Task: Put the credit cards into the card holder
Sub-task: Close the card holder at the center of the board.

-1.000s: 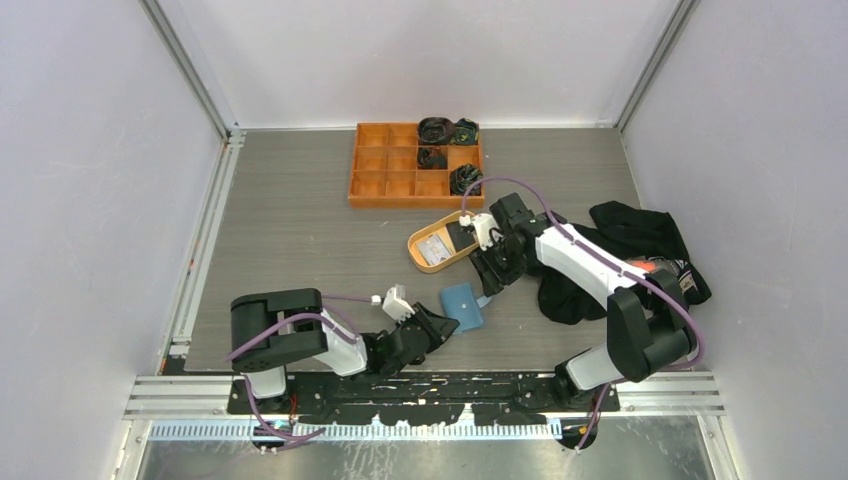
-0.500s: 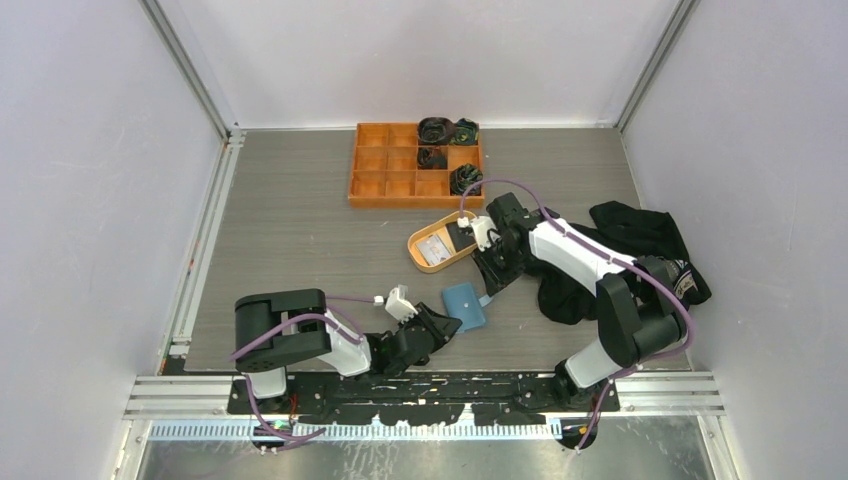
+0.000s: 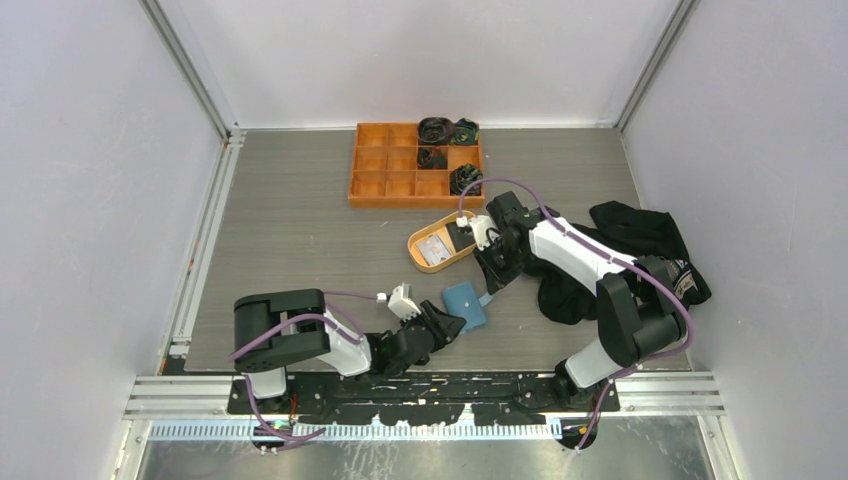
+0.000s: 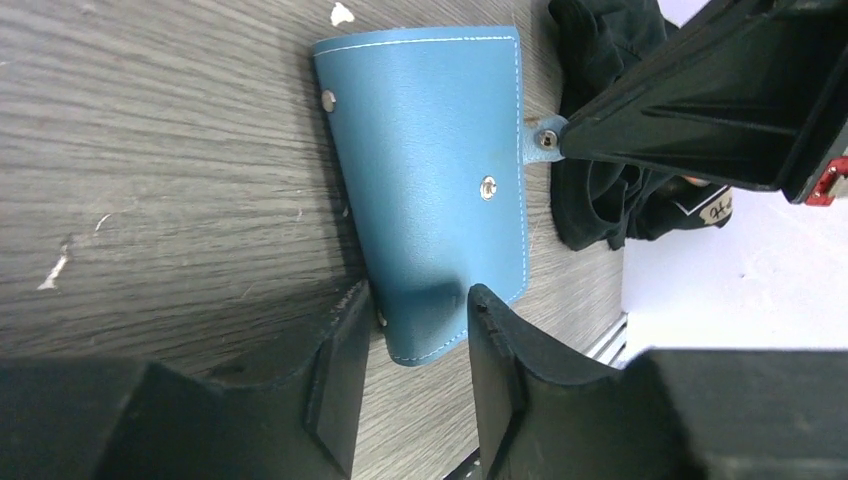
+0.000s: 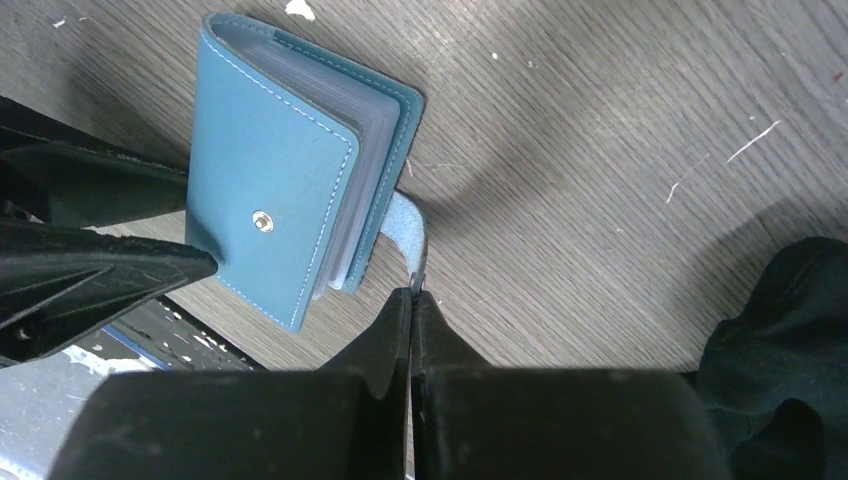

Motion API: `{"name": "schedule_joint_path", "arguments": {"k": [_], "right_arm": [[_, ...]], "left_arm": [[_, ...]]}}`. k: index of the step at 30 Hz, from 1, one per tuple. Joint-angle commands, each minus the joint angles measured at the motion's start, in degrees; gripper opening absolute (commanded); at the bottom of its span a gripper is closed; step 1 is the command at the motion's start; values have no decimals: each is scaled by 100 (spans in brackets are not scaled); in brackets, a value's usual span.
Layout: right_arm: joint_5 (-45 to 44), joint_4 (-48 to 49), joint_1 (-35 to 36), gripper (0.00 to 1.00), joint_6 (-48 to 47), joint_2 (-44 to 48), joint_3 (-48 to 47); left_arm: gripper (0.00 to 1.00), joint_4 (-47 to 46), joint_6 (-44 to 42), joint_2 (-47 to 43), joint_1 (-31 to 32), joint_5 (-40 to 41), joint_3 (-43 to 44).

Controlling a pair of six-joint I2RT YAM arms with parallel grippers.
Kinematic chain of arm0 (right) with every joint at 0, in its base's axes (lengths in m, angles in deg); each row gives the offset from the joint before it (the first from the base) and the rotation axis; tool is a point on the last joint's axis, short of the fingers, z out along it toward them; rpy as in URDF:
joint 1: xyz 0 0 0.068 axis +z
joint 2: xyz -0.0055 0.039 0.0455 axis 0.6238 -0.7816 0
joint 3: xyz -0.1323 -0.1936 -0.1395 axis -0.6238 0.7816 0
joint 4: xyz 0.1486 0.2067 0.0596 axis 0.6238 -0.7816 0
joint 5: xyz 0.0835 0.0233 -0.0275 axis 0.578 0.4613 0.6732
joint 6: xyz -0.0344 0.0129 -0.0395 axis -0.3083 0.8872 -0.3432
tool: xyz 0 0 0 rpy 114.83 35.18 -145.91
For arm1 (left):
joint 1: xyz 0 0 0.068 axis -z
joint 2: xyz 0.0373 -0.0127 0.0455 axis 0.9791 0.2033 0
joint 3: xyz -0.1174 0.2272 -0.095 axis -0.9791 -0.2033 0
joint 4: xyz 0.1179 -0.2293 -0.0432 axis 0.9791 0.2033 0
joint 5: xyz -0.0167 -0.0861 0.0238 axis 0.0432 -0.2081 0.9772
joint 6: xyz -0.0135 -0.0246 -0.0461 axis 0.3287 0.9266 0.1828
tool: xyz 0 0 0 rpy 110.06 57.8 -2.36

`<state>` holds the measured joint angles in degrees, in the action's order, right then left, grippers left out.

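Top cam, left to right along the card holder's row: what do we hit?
left gripper → card holder → right gripper → black cloth

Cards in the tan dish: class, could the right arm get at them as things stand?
Probably, but not yet: the right pincer is shut on the card holder's snap tab. The dish lies uncovered close beside it.

card holder (image 3: 463, 303) left: left gripper | right: black cloth (image 3: 652, 232) blocks
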<state>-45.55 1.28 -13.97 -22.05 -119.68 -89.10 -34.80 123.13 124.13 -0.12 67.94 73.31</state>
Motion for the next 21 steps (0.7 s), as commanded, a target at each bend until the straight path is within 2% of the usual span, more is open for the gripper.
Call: {"name": "schedule_joint_path", "arguments": {"k": [1, 3, 5, 9, 11, 14, 17, 21], "right_arm": [[156, 212, 19, 1, -274, 236, -200], [193, 294, 52, 1, -439, 261, -173], [206, 358, 98, 1, -584, 263, -153], [178, 462, 151, 1, -772, 198, -165], [154, 507, 188, 1, -858, 177, -176], [203, 532, 246, 1, -1038, 185, -195], [352, 569, 323, 1, -1262, 207, -194], [606, 649, 504, 1, -1560, 177, -217]], "left_arm": [[47, -11, -867, -168, 34, -16, -180], [53, -200, -1248, -270, -40, -170, -314], [55, -187, -1394, -425, -238, -417, -505], [55, -219, -1817, -774, -767, -1154, -958], [55, -70, -2327, -1027, -1136, -1686, -1009], [58, 1031, -3275, -1629, -1362, -2068, -718], [66, 2285, -4183, -2129, -1385, -2052, -207], [68, 2868, -4756, -2428, -1526, -2296, 95]]}}
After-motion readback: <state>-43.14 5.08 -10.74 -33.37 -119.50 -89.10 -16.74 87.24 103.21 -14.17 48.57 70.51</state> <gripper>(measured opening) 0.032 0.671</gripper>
